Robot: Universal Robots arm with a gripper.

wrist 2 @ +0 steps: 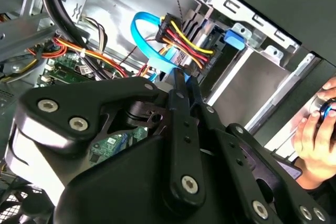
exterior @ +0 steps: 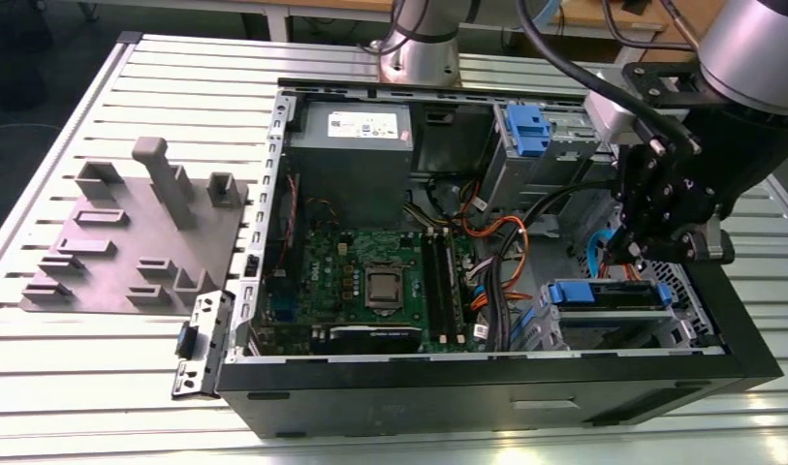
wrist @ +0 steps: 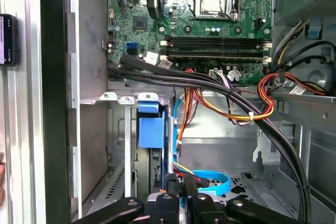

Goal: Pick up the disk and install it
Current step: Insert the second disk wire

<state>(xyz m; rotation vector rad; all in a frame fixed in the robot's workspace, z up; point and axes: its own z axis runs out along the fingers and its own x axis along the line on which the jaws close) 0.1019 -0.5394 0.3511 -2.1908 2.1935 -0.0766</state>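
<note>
Hovering: gripper (exterior: 656, 254) closed on a cable, most likely | disk (exterior: 607, 295) seated just below

The claw (wrist 2: 184, 80) is matt black metal with bright screw heads. The case (exterior: 497, 397) has matt black walls (bare grey sheet metal inside). The disk (exterior: 605, 294) wears glossy blue plastic; the bench (exterior: 110, 378) is ribbed pale metal.

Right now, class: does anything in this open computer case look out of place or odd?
A person's hand is just outside the case in the second wrist view, close to the gripper. A blue cable loops loose.
</note>
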